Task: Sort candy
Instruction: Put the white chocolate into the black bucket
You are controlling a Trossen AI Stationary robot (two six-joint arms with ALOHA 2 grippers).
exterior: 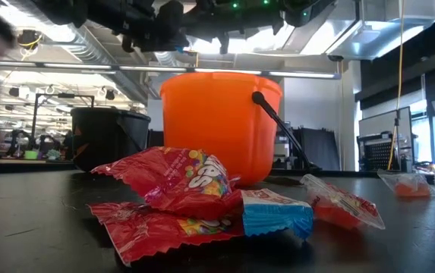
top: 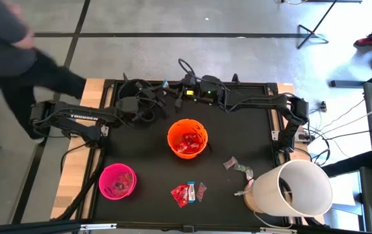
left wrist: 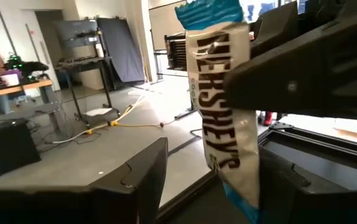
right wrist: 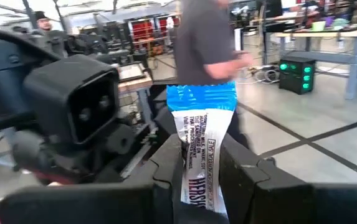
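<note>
From above, my left arm reaches in from the left edge of the frame, lying low and nearly straight across the black table (top: pixel 237 136). My left claw (top: pixel 152 103) ends at upper centre. My right arm comes from the right edge, elbow bent, and my right claw (top: pixel 173 91) meets the left one there. A blue tip of the Hershey's bar (top: pixel 165 84) shows between them, above the table. At centre sits the round orange bucket (top: pixel 170 140) with red packets (top: pixel 187 144) inside. The pink bucket (top: pixel 101 182) is at lower left and a white bucket (top: pixel 302 188) stands upright at lower right. Loose candy (top: pixel 187 193) lies at bottom centre. A person (top: pixel 4 45) blurs the upper left.

At table level, crinkled glossy red packets (exterior: pixel 179 178) and a blue-and-white bar (exterior: pixel 274 212) lie flat in the foreground. The smooth plastic orange bucket (exterior: pixel 217 121) stands behind them and a black bucket (exterior: pixel 111 136) is at the left.

At my left wrist, my left claw (left wrist: pixel 212 180) is spread. The Hershey's bar (left wrist: pixel 218 112) stands between its fingers (left wrist: pixel 144 177), clear of that one. Its white wrapper reads lengthwise.

At my right wrist, my right claw (right wrist: pixel 200 168) pinches the Hershey's bar (right wrist: pixel 200 137) flat. Its long axis runs on past my fingertips, the crimped blue end farthest out.
</note>
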